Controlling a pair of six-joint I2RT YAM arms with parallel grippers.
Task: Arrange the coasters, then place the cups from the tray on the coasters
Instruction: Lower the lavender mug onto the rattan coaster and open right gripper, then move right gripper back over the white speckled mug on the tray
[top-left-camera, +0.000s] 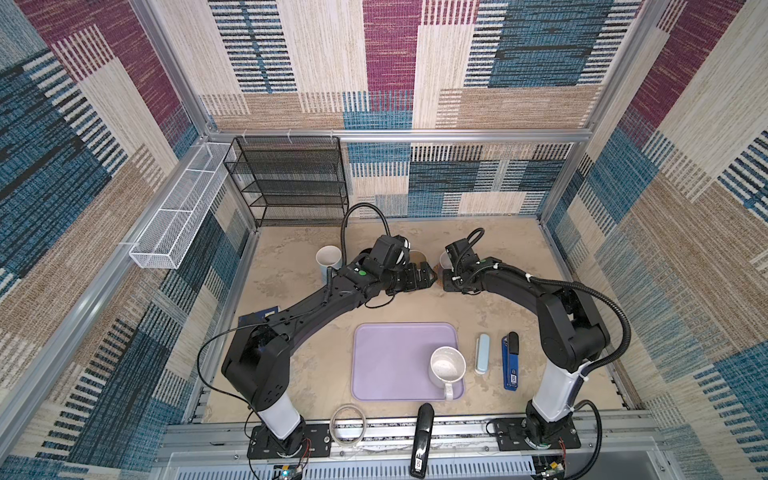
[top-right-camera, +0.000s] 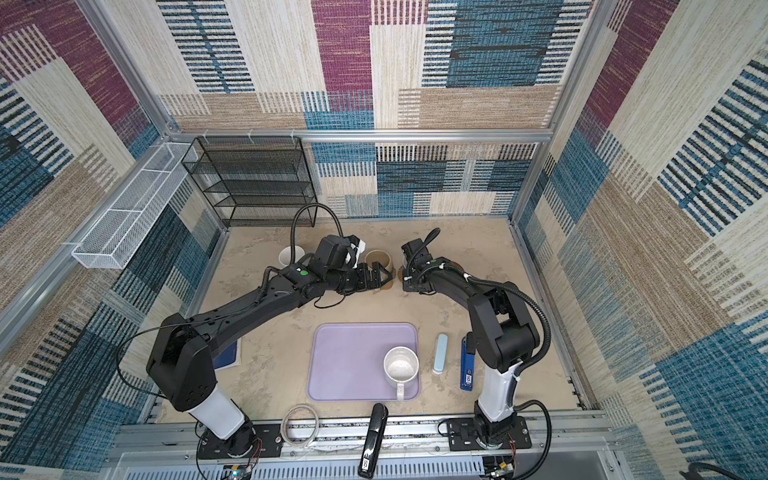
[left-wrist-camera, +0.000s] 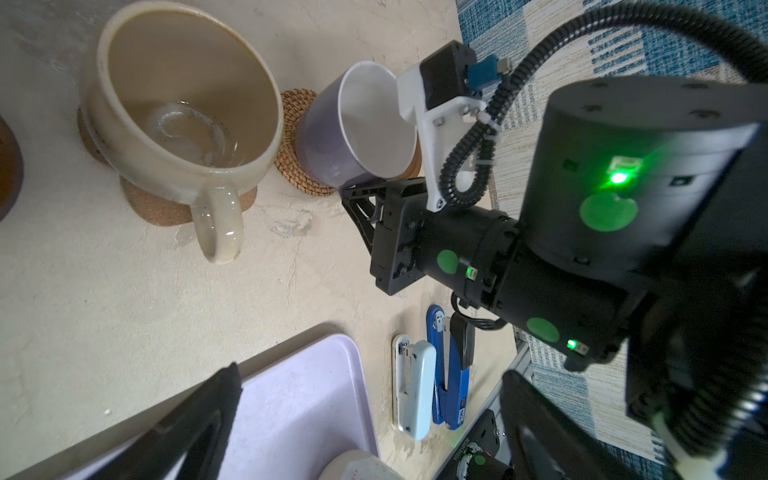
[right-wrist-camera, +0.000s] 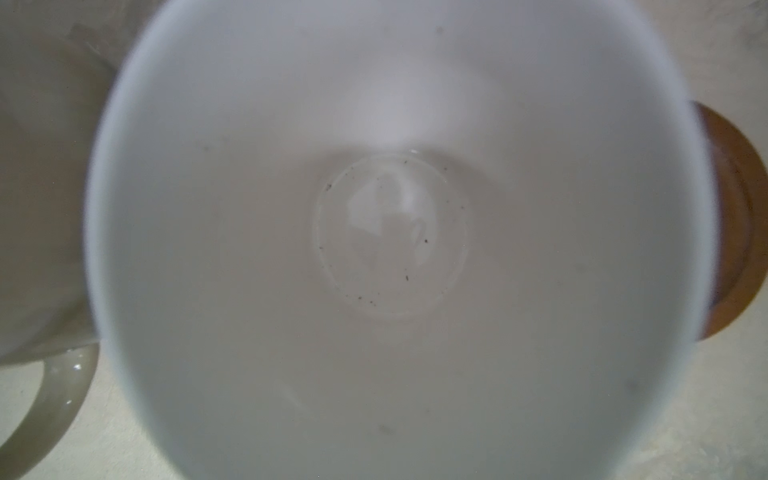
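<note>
Crowding the back of the table (top-left-camera: 286, 270), both arms meet over a row of mugs. The left gripper (top-left-camera: 420, 279) stands spread wide with nothing between its fingers, just in front of the beige mug (top-right-camera: 379, 259). The right gripper (left-wrist-camera: 365, 199) is closed on the lavender mug (left-wrist-camera: 328, 137) at its handle side; the handle itself is hidden behind the black fingers. That mug's base is on the rattan coaster (left-wrist-camera: 291, 160).

In both top views the right arm's wrist covers nearly all of the lavender mug. The left arm's camera housing blocks the space between the light blue mug (top-left-camera: 329, 257) and the beige one. The left wrist view shows what is hidden there: the beige mug rests on the paw-shaped coaster (left-wrist-camera: 153, 208), close beside the rattan coaster, its handle out over bare table. The right wrist view looks straight down into the lavender mug's pale inside, with a wooden disc (right-wrist-camera: 735, 220) showing beside it.

The speckled white mug (top-left-camera: 446, 365) stands upright in the near right corner of the tray (top-left-camera: 386, 357). Right of the tray a light blue stapler (top-left-camera: 483, 353) and a blue stapler (top-left-camera: 510, 361) lie side by side. A black stapler (top-left-camera: 422, 440) and a clear tape ring (top-left-camera: 348, 424) sit at the front edge. A dark blue book (top-right-camera: 230, 353) lies under the left arm. A black mesh shelf (top-left-camera: 291, 178) and a white wire basket (top-left-camera: 178, 216) stand at the back left.
</note>
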